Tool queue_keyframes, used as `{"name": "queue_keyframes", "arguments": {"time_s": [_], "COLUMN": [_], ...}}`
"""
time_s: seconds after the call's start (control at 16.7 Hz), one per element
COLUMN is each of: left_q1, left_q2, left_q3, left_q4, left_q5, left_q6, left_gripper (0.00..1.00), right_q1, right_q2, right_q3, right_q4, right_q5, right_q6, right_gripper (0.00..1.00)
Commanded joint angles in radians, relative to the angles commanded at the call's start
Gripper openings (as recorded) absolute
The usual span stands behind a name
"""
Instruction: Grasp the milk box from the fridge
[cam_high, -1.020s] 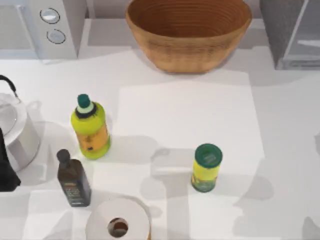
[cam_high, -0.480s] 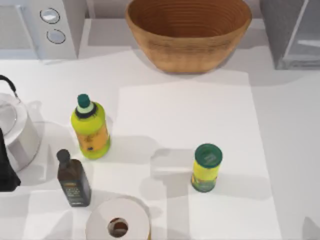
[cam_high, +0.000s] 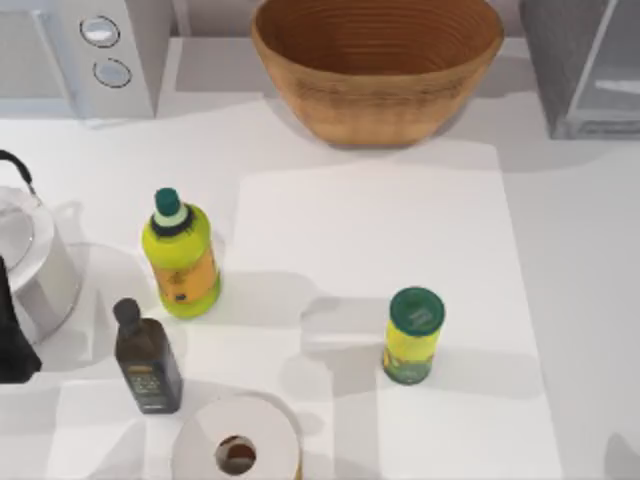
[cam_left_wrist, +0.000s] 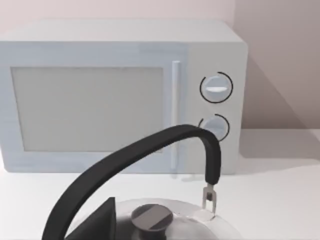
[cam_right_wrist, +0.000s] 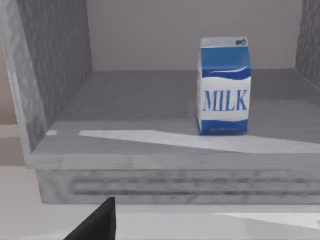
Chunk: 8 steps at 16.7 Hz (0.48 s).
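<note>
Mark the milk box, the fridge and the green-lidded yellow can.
milk box (cam_right_wrist: 223, 92): right wrist view, front face at the MILK lettering.
fridge (cam_right_wrist: 125, 107): right wrist view, bare grey inner floor beside the carton.
green-lidded yellow can (cam_high: 415, 312): top view, centre of its green lid.

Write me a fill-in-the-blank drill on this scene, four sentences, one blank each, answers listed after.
1. The milk box stands upright inside the ____.
2. The word printed on the carton's front is ____.
3. The yellow can on the table has a ____ lid.
4. The kettle sits in front of a light-grey appliance with ____ round knobs.

Missing words: fridge; MILK; green; two
</note>
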Motion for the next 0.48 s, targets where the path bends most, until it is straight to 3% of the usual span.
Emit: {"name": "queue_keyframes", "arguments": {"time_s": [0.24, 0.48], "left_q1": [0.000, 0.000], "left_q2": [0.000, 0.000], "left_q3": [0.000, 0.000], "left_q4": [0.000, 0.000], "left_q5": [0.000, 0.000], "left_q6": [0.000, 0.000], "left_gripper": [1.00, 1.00], "right_q1": [0.141, 0.237], "right_q2": [0.143, 0.328], "right_q3": [0.196, 0.528], "right_q4": [-0.064, -0.168], "right_q5": [0.062, 0.142], "right_q6": [0.049, 0.051], "right_gripper": [1.00, 1.00]}}
